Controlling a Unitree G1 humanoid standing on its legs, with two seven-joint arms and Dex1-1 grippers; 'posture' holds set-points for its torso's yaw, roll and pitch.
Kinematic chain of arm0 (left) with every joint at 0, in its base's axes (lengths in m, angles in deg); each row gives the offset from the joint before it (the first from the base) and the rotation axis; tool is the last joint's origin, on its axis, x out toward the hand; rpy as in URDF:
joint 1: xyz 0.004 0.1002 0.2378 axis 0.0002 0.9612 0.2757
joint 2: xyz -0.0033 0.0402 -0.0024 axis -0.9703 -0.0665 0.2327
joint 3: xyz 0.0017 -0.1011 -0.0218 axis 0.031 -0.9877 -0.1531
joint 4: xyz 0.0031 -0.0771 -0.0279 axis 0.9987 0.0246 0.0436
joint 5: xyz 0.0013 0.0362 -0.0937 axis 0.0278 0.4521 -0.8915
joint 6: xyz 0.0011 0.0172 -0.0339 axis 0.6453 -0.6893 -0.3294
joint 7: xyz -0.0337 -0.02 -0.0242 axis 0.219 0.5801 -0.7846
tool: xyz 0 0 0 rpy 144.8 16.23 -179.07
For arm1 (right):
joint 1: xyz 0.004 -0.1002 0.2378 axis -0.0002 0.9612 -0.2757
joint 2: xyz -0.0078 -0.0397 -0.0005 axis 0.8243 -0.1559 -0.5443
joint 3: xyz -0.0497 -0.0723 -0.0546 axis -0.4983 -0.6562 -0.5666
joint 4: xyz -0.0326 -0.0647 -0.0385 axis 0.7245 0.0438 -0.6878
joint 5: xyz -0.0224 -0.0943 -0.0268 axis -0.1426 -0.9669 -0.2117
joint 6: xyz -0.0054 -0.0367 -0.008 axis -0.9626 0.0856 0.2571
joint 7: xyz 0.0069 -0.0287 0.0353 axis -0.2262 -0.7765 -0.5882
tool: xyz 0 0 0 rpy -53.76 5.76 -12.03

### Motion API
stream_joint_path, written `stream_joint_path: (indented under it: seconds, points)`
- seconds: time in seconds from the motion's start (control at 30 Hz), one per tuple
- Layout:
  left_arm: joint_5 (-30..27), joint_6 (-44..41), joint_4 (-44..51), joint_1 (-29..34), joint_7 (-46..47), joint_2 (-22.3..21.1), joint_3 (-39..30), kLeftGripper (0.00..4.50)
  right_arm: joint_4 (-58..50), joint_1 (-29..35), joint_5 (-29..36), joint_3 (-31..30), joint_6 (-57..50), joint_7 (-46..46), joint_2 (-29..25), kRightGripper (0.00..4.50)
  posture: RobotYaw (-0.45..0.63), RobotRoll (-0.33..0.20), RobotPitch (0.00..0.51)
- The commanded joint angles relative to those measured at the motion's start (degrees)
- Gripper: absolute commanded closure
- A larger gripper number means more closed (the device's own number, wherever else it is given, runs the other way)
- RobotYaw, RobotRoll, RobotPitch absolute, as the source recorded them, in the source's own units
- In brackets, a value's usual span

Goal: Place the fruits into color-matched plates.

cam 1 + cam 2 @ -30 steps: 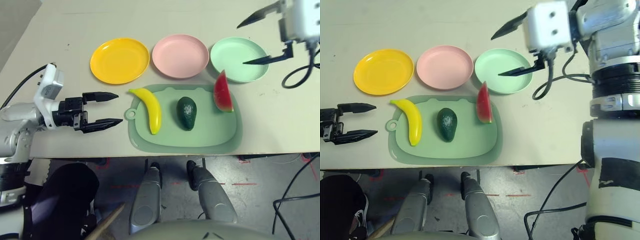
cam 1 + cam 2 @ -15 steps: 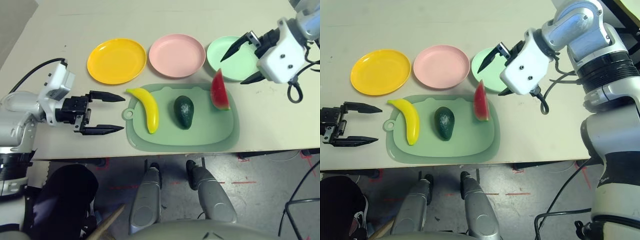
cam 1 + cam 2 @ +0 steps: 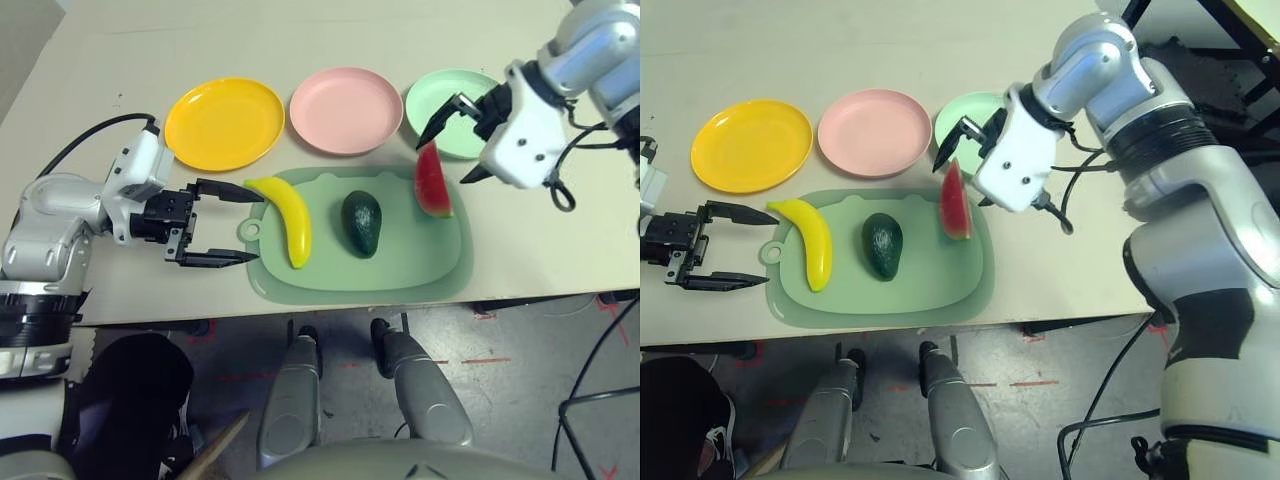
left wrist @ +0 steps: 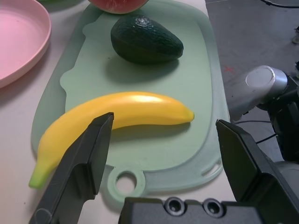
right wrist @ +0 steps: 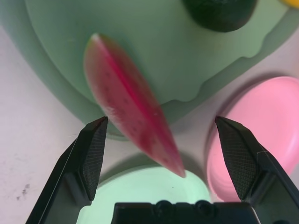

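I see three plates in a row at the far side of the tabletop (image 3: 560, 260): the yellow plate (image 3: 224, 122) on my left, the pink plate (image 3: 346, 110) in the middle, the green plate (image 3: 444, 92) on my right. All three are bare. Just in front of them lies the mat (image 3: 400, 275), and all three fruits are on it. The banana (image 3: 284, 217) lies at its left end near the handle hole, the avocado (image 3: 361, 223) lies in the middle, and the watermelon (image 3: 432, 183) stands on edge at the right far corner, close to the green plate.

My left claw (image 3: 222, 224) is wide open, low over the tabletop just left of the mat, its fingers pointing at the banana. One tip is near the banana's far end, the other at the mat's left edge. In the left wrist view the banana (image 4: 117, 119) lies beyond the two fingertips (image 4: 79, 163), not touched.

My right claw (image 3: 958, 150) is open too, at the near edge of the green plate, right beside the watermelon's top. In the right wrist view the wedge (image 5: 131, 102) lies between the spread fingers (image 5: 93, 154), with a clear gap only on the right.
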State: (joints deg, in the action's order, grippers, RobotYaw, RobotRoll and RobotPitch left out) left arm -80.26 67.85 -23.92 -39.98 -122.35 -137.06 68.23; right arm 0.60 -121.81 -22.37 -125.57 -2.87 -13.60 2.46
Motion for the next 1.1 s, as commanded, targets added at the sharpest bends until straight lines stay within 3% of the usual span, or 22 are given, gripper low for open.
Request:
stream_joint_path:
  seconds: [0.03,0.27,0.53,1.1]
  points:
    - [0.52,0.16,0.33,0.63,-0.16,-0.96,-0.35,0.04,2.72,1.54,-2.56,1.71,1.47,-0.31,1.54,0.00,-0.06,0.000,0.320]
    - [1.37,0.80,-0.78,-0.16,-0.39,-0.95,0.21,0.04,5.27,3.97,-6.08,5.01,2.12,-0.31,4.53,0.00,-0.06,0.000,0.323]
    - [0.38,-1.00,1.84,-0.88,0.08,-0.77,0.00,0.04,7.61,5.51,-14.65,9.89,2.98,4.64,8.45,0.00,-0.05,0.000,0.319]
    - [0.30,-0.38,2.72,-0.50,0.33,-1.22,-0.68,0.04,7.36,8.04,-19.73,14.13,-4.30,1.29,8.68,0.00,-0.04,0.000,0.306]
